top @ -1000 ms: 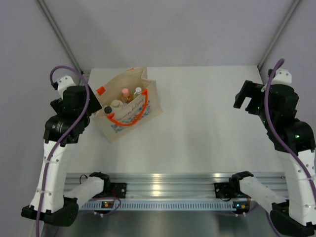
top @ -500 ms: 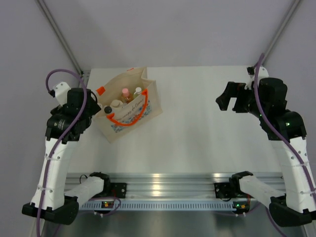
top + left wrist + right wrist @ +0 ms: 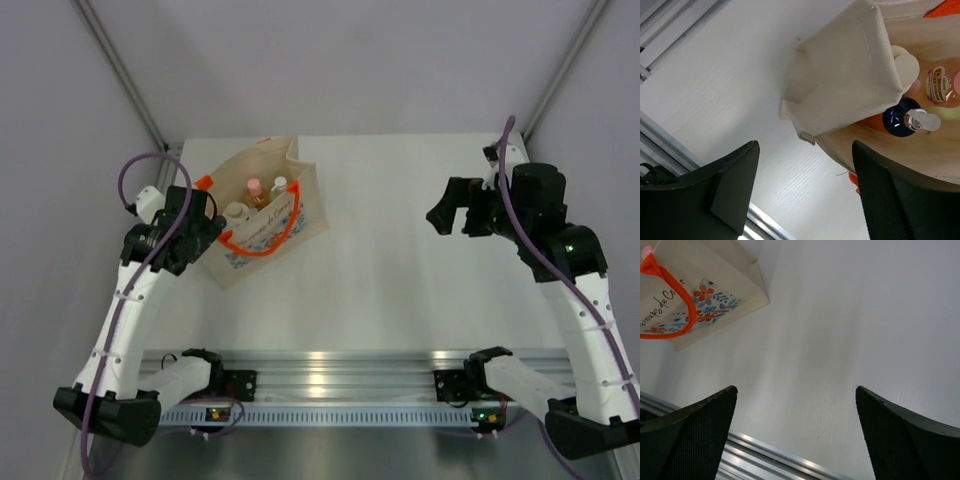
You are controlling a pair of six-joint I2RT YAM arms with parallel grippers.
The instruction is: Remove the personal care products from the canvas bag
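Left wrist view puts the left hand (image 3: 805, 146), open and empty, over the left end of the canvas bag (image 3: 840, 85) on the tabletop (image 3: 420, 300). The personal care products (image 3: 254, 188) stand upright inside, just past that end. The right hand (image 3: 450, 212), also open, hangs well apart, so the left arm is nearer.

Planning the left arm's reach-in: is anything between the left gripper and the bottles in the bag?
Yes. The end wall of the canvas bag stands between the open left gripper and the bottles. The bag's mouth above them looks unobstructed.
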